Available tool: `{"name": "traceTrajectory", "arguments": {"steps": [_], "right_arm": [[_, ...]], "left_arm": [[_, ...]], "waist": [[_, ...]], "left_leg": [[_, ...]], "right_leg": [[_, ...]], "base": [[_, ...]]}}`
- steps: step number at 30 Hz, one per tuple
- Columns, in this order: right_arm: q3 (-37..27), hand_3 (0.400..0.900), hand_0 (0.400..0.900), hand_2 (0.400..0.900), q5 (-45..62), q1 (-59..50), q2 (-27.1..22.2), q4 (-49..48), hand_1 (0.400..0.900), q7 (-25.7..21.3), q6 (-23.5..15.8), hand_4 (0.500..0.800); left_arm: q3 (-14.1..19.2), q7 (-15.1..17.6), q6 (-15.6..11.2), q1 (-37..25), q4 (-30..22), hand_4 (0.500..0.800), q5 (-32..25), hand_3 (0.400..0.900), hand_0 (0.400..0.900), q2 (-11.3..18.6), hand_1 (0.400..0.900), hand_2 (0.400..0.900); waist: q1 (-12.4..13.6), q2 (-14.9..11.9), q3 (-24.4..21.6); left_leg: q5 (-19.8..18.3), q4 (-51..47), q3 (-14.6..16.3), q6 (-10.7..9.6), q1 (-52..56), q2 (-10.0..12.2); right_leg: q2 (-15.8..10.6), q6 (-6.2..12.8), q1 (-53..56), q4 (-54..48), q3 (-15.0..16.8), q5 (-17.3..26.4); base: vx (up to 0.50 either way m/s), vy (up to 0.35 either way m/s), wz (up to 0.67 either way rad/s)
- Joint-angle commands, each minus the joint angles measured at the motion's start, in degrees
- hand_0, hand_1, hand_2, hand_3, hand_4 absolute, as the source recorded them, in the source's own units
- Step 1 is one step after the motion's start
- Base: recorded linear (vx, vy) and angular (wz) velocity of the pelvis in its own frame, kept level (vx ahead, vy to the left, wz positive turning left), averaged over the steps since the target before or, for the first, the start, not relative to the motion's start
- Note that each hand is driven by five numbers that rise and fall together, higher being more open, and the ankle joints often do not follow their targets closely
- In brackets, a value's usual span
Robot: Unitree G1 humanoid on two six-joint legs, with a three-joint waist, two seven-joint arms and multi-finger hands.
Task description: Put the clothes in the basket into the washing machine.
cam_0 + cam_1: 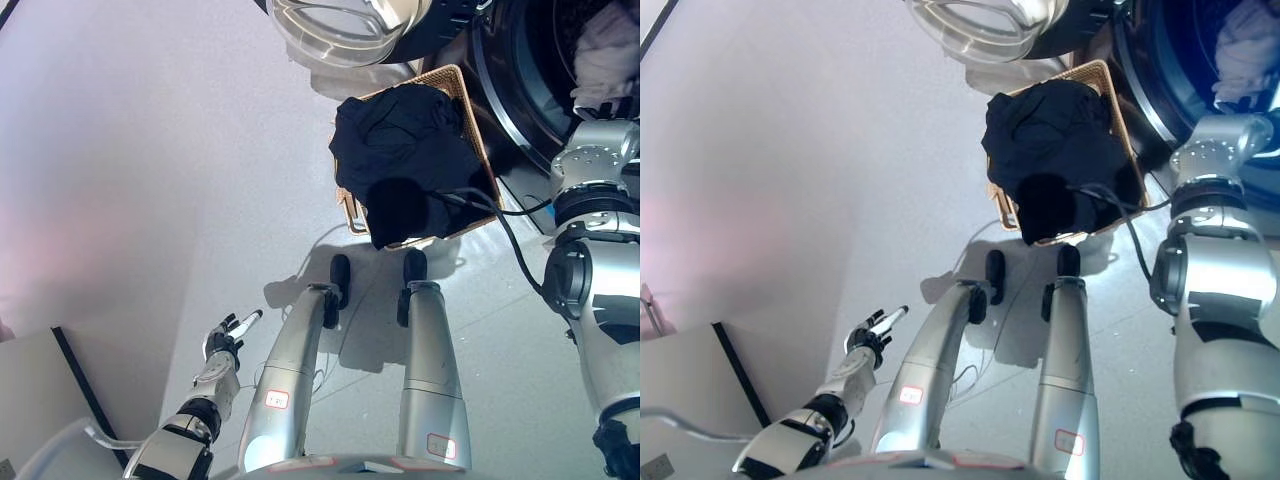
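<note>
**Right arm reaches into the drum, black clothes wait in the basket**

The wicker basket [470, 120] stands on the floor beside the open washing machine [530, 90], so the reach is short. Black clothes [405, 150] fill it; a pale garment [605, 55] lies in the drum. The right hand is hidden there, so I cannot tell its state. The left hand [225, 345] hangs idle, fingers spread.

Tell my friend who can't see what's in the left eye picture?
A wicker basket on the floor holds a heap of black clothes, next to the open washing machine with pale cloth inside. The robot's left hand hangs open, low and empty.
</note>
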Motion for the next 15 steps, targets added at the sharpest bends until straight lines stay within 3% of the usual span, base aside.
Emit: {"name": "traceTrajectory", "arguments": {"steps": [1,5,15], "right_arm": [[4.17,0.900,0.900,0.900,-4.10,0.40,-2.43,-9.58,0.900,4.54,-5.01,0.800],[4.37,0.900,0.900,0.900,-4.59,5.20,1.36,-15.12,0.900,6.83,-5.94,0.800],[7.15,0.900,0.900,0.900,-16.37,25.69,12.95,-29.37,0.900,9.50,-2.62,0.800]], "left_arm": [[-0.55,1.66,-0.29,1.43,4.94,0.800,-0.21,0.900,0.900,2.08,0.900,0.900],[0.76,1.60,-0.15,1.51,5.50,0.800,-0.60,0.900,0.900,2.58,0.900,0.900],[5.88,0.96,0.73,1.69,7.86,0.800,0.06,0.900,0.900,2.51,0.900,0.900]], "waist": [[-2.35,1.19,-1.06],[-3.46,0.40,-0.60],[-6.07,-2.12,1.20]], "left_leg": [[-0.26,-6.96,-0.03,-1.21,2.59,-0.86],[-0.31,-6.58,-0.35,-1.01,2.27,-0.73],[-0.03,-7.68,-0.50,-0.41,3.65,0.12]], "right_leg": [[1.75,0.11,3.69,-1.27,-1.17,-4.85],[2.09,0.02,3.71,-1.51,-1.62,-4.49],[2.45,0.07,6.05,-4.53,-2.34,-2.13]], "base": [[-0.03,0.005,-0.05],[-0.04,0.008,-0.02],[-0.05,0.057,-0.07]]}}
